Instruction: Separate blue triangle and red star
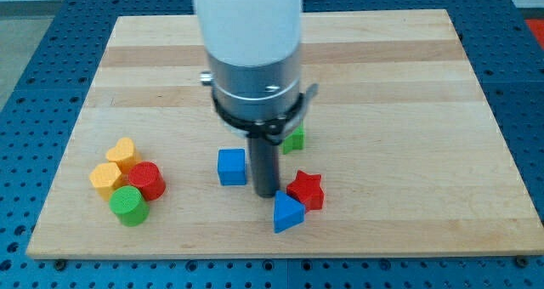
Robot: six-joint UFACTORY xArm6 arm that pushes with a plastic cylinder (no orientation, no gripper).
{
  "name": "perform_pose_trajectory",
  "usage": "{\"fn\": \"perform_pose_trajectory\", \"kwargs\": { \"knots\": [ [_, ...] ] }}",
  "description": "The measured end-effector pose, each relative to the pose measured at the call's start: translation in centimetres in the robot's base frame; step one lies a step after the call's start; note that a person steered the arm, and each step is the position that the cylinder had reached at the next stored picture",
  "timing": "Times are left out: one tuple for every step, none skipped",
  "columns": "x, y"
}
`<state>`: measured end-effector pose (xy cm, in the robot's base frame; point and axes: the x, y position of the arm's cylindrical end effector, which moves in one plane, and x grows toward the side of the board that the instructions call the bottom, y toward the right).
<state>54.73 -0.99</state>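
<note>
The tip point(267, 194) of the fingerless end effector sits just above the blue triangle point(286, 212), which touches the red star point(306, 190); an off-centre push could drag both together.

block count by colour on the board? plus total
Blue: 2, the blue cube and the blue triangle
Red: 2, the red star and the red cylinder
Green: 2, the green cylinder and a green block partly hidden behind the arm
Yellow: 2, the yellow heart and a yellow block
Total: 8
</note>
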Motion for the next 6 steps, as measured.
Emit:
{"fn": "perform_pose_trajectory", "kwargs": {
  "knots": [
    [0.0, 3.8],
    [0.0, 6.1],
    [0.0, 6.1],
    [0.0, 4.4],
    [0.5, 2.6],
    [2.6, 2.5]
  ]
}}
